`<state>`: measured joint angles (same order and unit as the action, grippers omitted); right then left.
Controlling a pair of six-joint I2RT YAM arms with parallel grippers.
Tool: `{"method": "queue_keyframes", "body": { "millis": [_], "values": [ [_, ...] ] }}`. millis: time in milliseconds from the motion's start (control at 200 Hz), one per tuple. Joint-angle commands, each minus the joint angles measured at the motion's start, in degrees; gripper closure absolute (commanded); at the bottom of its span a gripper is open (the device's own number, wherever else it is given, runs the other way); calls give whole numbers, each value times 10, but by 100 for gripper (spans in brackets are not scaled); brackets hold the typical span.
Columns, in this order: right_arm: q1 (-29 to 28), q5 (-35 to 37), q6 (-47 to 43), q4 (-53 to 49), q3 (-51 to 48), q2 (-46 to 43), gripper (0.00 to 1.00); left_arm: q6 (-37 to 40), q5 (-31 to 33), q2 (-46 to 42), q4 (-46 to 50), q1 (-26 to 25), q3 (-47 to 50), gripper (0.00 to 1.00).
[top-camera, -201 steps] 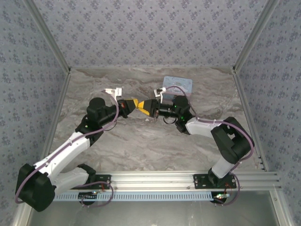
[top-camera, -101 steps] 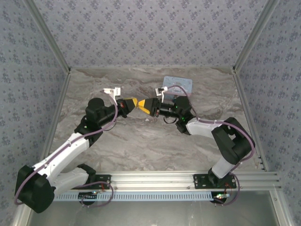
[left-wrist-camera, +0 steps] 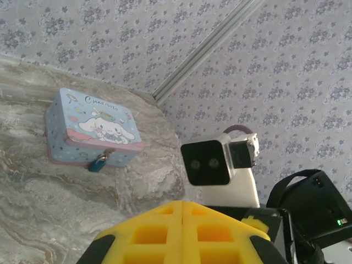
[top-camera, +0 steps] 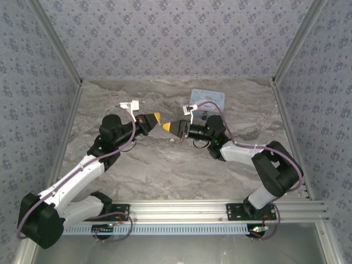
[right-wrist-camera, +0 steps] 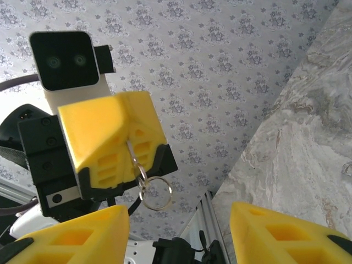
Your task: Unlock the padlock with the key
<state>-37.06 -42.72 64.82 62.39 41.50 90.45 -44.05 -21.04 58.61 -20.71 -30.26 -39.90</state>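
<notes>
Holding the key (right-wrist-camera: 132, 157) tight in the clenched left claw (right-wrist-camera: 128, 144), up in the air. Right claw (right-wrist-camera: 176, 234) spread, grasping nothing. No unlocking yet, by the look: padlock (left-wrist-camera: 99, 163) hanging on the front of the tin (left-wrist-camera: 82, 116), well apart from the key.

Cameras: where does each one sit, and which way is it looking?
Top external: high behind the arms, looking down at the table, tin, both arms, left gripper and right gripper.
Left wrist: looks past its own shut yellow fingers toward the tin, padlock and the right arm's camera.
Right wrist: looks between its own spread fingers at the left gripper pinching the key.
Shared: top and left wrist both see the tin.
</notes>
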Motion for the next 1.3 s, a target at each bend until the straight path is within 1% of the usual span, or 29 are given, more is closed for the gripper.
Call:
{"method": "queue_keyframes", "body": {
  "millis": [0, 195, 380, 615, 864, 1169, 1294],
  "values": [
    [-4, -4, -18, 34, 20, 10, 47, -14, -3, -1, -33, 3, 3, 100],
    [-8, -2, -19, 47, 21, 4, 48, -15, -3, 3, -29, 2, 2, 100],
    [-11, -1, -21, 42, 31, 3, 51, -17, -4, 8, -32, 2, 0, 100],
    [-11, 0, -25, 30, 46, 5, 56, -22, -6, 14, -38, 2, 0, 100],
    [-10, 7, -25, 24, 43, 6, 65, -22, -6, 15, -38, 2, 1, 100],
    [-10, 20, -25, 17, 46, 5, 71, -24, -8, 18, -42, 3, 2, 100],
    [-9, 25, -22, 16, 47, 5, 72, -28, -9, 19, -46, 3, 3, 100]
  ]
}}
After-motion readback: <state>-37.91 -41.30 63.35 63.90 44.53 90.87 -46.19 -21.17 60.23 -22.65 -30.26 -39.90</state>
